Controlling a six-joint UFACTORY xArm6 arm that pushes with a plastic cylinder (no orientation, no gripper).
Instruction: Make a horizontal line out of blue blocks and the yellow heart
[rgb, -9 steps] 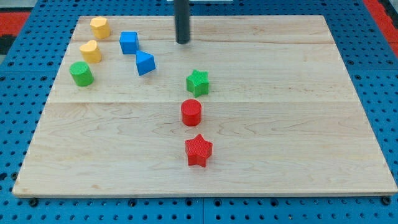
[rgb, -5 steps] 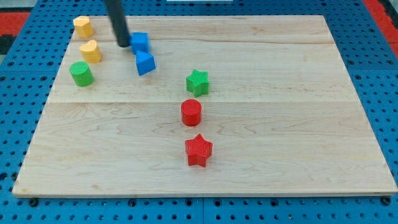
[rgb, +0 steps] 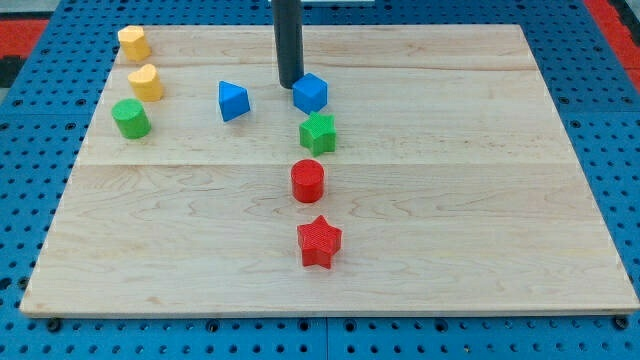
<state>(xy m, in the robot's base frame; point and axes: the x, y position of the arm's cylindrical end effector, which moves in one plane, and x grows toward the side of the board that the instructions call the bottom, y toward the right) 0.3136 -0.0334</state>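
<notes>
My tip (rgb: 290, 82) rests on the board just left of and touching the blue cube (rgb: 310, 92), which sits right above the green star (rgb: 318, 132). The other blue block, a wedge-like shape (rgb: 232, 101), lies further to the view's left. The yellow heart (rgb: 146, 82) is at the view's upper left, with a second yellow block (rgb: 132, 42) above it near the board's top-left corner.
A green cylinder (rgb: 130, 118) stands just below the yellow heart. A red cylinder (rgb: 308, 181) and a red star (rgb: 319, 242) lie in a column below the green star. The wooden board (rgb: 500, 200) sits on a blue pegboard.
My tip swept from the left of the blue cube toward the view's right, pushing the cube right and slightly down, past the blue wedge, until it sits above the green star.
</notes>
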